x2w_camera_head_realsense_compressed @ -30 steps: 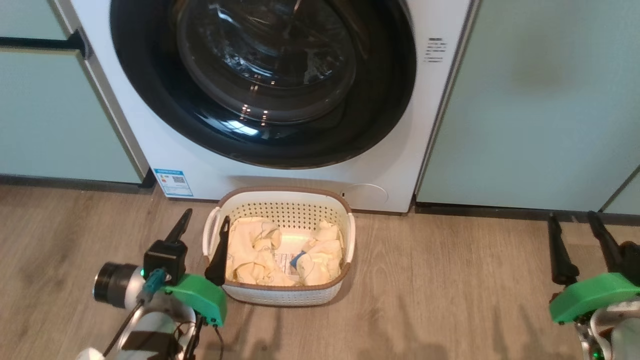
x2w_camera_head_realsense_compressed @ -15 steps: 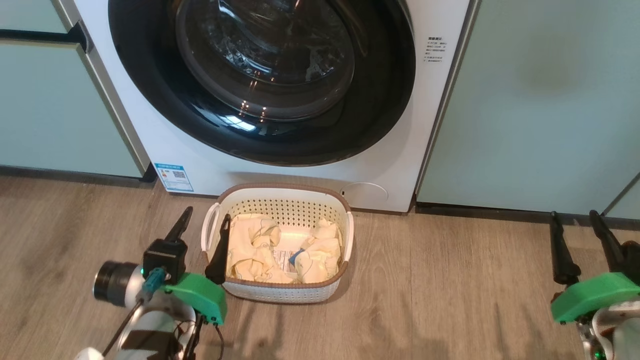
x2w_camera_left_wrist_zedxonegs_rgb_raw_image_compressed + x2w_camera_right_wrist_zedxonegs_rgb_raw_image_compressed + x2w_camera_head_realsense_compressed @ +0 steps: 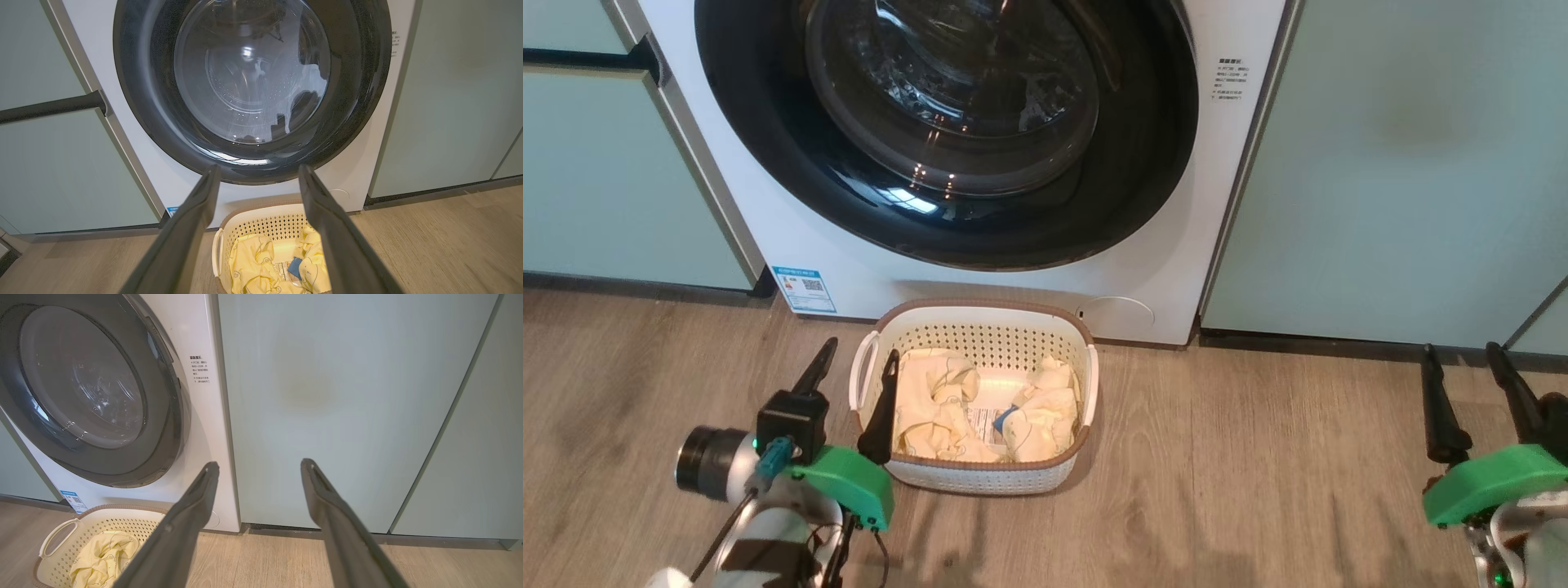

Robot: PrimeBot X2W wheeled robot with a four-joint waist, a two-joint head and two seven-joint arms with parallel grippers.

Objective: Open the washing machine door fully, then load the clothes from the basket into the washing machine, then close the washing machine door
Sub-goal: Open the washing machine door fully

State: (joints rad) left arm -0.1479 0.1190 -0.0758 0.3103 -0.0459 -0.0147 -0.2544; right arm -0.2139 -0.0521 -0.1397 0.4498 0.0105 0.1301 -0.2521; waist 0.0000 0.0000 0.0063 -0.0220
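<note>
The white washing machine [image 3: 1168, 245] stands ahead, and its black-rimmed round door [image 3: 743, 163] stands slightly ajar. On the floor before it sits the cream basket [image 3: 977, 309] with pale yellow clothes [image 3: 931, 404] inside. My left gripper [image 3: 862, 351] is open at the basket's left side, one finger over its rim. In the left wrist view that gripper [image 3: 259, 168] points at the door [image 3: 139, 102], with the basket [image 3: 261, 212] and clothes [image 3: 249, 261] below. My right gripper [image 3: 1459, 351] is open and empty, far to the right; in its wrist view it [image 3: 259, 463] faces a cabinet.
Pale green cabinet doors [image 3: 1388, 163] flank the machine, and the left one [image 3: 596, 180] carries a dark bar handle [image 3: 53, 107]. Wooden floor [image 3: 1241, 457] stretches between the basket and my right gripper.
The head camera has shifted a little, so the machine and basket sit slightly higher and further left. Both grippers stay open but have moved a little.
</note>
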